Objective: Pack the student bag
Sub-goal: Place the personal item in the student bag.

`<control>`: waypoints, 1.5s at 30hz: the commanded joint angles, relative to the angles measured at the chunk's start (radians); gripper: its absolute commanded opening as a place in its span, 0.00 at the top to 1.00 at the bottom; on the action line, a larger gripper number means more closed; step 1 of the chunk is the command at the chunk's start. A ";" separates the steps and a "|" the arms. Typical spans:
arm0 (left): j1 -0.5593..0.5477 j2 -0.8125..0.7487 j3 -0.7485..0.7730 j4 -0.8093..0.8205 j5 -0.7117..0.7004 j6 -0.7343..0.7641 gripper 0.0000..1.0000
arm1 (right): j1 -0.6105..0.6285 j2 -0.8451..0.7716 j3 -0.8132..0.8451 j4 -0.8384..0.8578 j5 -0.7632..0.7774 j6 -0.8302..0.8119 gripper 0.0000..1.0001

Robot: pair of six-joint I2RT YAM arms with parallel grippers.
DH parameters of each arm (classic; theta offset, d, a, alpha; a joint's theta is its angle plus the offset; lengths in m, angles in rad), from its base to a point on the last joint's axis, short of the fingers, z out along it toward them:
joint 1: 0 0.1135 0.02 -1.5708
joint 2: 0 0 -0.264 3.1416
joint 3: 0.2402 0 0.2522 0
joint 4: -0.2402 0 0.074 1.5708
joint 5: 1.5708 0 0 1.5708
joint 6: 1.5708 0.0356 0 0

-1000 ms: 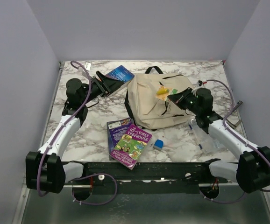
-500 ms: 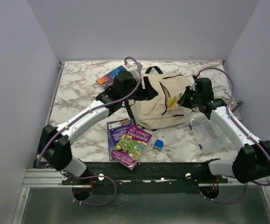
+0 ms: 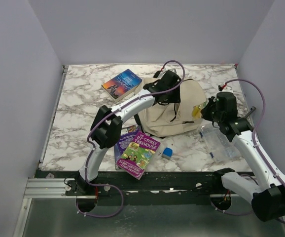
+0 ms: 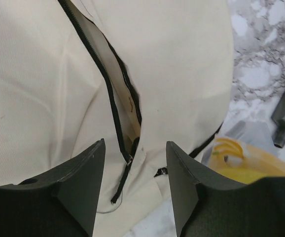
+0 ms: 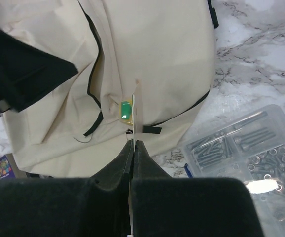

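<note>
**A:** Top view: where is the student bag (image 3: 155, 112) found?

**B:** It is laid flat on the table (image 3: 83, 111), just off the middle toward two o'clock. The left gripper (image 3: 173, 98) is hung over it; the right gripper (image 3: 205, 109) is set at its three o'clock edge.

**A:** Left wrist view?

**B:** The jaws are seen parted, with nothing held. The open zipper (image 4: 108, 94) runs from eleven to six o'clock beneath.

**A:** Right wrist view?

**B:** The jaws are pinched on a thin yellow packet (image 5: 126, 109), edge-on, at the cloth's six o'clock.

**A:** Handling?

**B:** Soft, light cloth is judged — sagging is expected, so the zipper lip is best taken.
</note>
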 commanded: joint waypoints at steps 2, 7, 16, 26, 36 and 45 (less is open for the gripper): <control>-0.025 0.122 0.192 -0.183 -0.164 0.002 0.48 | -0.005 -0.063 -0.018 -0.007 -0.011 -0.016 0.99; -0.033 0.199 0.257 -0.246 -0.198 -0.036 0.52 | -0.005 -0.114 -0.024 -0.008 -0.039 -0.029 0.99; -0.056 0.291 0.318 -0.292 -0.216 -0.061 0.70 | -0.006 -0.128 -0.029 -0.001 -0.086 -0.037 0.99; -0.059 0.335 0.396 -0.358 -0.224 -0.024 0.78 | -0.005 -0.136 -0.005 -0.027 -0.101 -0.039 0.99; -0.055 0.209 0.294 -0.237 -0.171 0.084 1.00 | -0.005 -0.128 -0.042 0.015 -0.238 0.033 0.99; -0.054 -0.058 0.002 0.033 -0.178 0.103 1.00 | -0.006 -0.038 -0.060 0.116 -0.335 0.084 1.00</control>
